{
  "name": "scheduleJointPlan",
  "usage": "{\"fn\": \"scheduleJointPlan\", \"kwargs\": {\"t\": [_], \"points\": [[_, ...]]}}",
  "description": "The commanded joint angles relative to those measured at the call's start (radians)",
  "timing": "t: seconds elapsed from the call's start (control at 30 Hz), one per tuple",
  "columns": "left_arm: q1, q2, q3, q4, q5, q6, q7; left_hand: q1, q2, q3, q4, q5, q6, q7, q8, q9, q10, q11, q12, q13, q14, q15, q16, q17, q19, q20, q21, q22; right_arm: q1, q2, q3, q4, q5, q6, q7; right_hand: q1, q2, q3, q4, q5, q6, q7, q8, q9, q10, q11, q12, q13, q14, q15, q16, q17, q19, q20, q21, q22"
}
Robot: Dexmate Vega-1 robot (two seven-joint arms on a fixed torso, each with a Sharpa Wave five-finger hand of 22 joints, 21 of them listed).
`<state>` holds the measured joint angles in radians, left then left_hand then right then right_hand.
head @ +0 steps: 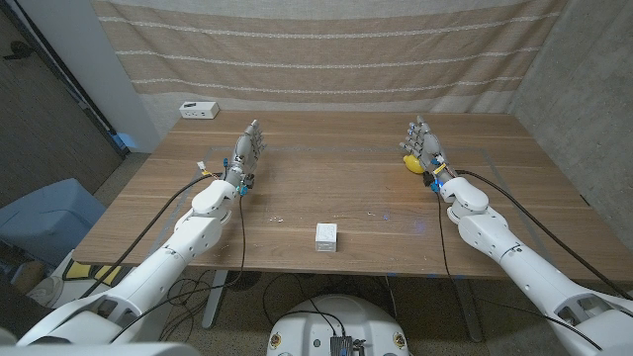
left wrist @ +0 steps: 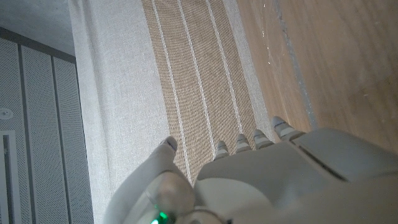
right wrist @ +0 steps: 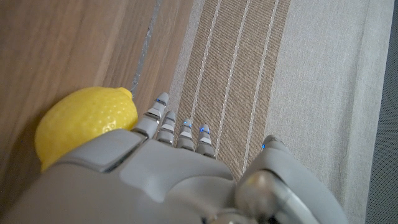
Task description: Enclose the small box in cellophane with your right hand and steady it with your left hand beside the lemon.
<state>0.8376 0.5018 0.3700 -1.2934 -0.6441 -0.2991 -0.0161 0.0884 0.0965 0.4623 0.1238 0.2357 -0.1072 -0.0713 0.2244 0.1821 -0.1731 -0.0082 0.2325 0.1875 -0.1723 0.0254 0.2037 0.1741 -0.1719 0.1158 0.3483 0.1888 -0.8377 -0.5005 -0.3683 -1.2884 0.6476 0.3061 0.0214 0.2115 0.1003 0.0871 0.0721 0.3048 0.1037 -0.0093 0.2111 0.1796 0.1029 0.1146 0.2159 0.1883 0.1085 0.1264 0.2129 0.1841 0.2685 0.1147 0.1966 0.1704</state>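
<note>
A small white box (head: 325, 236) sits near the table's front edge, in the middle, well away from both hands. The yellow lemon (head: 407, 162) lies at the back right, partly hidden behind my right hand (head: 423, 144); the right wrist view shows the lemon (right wrist: 84, 123) close beside that hand (right wrist: 168, 180). My right hand holds nothing, its fingers extended toward the curtain. My left hand (head: 246, 150) is at the back left, fingers extended and empty; its palm (left wrist: 273, 180) fills the lower part of the left wrist view. I see no cellophane.
A small white device (head: 199, 110) lies at the table's far left corner. A striped beige curtain (head: 326, 49) hangs behind the table. Tape marks (head: 415, 213) run across the wooden table (head: 326, 188). A blue bin (head: 45, 218) stands left of the table.
</note>
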Motion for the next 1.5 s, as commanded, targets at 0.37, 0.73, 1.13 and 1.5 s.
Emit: {"fn": "scheduleJointPlan", "kwargs": {"t": [0.37,0.73,1.13,1.5], "points": [[-0.015,-0.013,0.002,0.031,0.009,-0.023,-0.003,0.016,0.003,0.013,-0.027,-0.022,-0.067,-0.071,-0.044,0.002,-0.059,0.003,-0.017,0.012,-0.028,0.0,-0.02,0.003,-0.015,0.012,-0.011,0.004,0.004,-0.005,-0.024,-0.028,-0.151,0.112,-0.077,0.099,0.01,0.041,-0.063,-0.021,0.035,-0.031,-0.002,0.005,0.053,-0.006,0.006,0.009,0.048,-0.011,0.004,0.006,0.027,0.004,0.009,0.006],[-0.027,-0.009,0.007,0.043,0.009,-0.014,-0.021,0.014,-0.005,0.009,-0.031,-0.025,-0.045,-0.073,-0.035,0.0,-0.039,0.014,-0.01,0.011,-0.011,0.008,-0.014,0.004,-0.005,0.032,-0.01,0.006,-0.004,-0.088,-0.063,-0.153,-0.276,0.046,-0.092,0.137,0.025,0.063,-0.088,-0.03,0.065,-0.035,0.002,0.005,0.084,-0.01,0.01,0.008,0.083,-0.018,0.011,0.006,0.045,0.006,0.013,0.007],[-0.04,-0.01,0.014,0.057,0.008,-0.011,-0.041,0.013,-0.009,0.007,-0.032,-0.026,-0.035,-0.072,-0.032,-0.001,-0.03,0.018,-0.008,0.011,-0.001,0.012,-0.012,0.004,0.006,0.032,-0.008,0.007,-0.003,-0.145,-0.088,-0.26,-0.448,0.051,-0.132,0.181,0.037,0.096,-0.124,-0.057,0.168,-0.029,0.021,0.004,0.178,-0.019,0.028,0.008,0.158,-0.04,0.025,0.007,0.088,0.0,0.021,0.007],[-0.038,-0.011,0.015,0.055,0.009,-0.01,-0.04,0.011,-0.012,0.005,-0.035,-0.027,-0.027,-0.068,-0.032,-0.002,-0.024,0.022,-0.007,0.01,0.005,0.015,-0.012,0.004,0.01,0.036,-0.009,0.008,-0.01,-0.191,-0.097,-0.359,-0.609,0.023,-0.163,0.247,0.044,0.149,-0.18,-0.083,0.298,-0.005,0.033,0.003,0.3,-0.012,0.043,0.007,0.256,-0.071,0.036,0.007,0.149,-0.006,0.03,0.008]]}}
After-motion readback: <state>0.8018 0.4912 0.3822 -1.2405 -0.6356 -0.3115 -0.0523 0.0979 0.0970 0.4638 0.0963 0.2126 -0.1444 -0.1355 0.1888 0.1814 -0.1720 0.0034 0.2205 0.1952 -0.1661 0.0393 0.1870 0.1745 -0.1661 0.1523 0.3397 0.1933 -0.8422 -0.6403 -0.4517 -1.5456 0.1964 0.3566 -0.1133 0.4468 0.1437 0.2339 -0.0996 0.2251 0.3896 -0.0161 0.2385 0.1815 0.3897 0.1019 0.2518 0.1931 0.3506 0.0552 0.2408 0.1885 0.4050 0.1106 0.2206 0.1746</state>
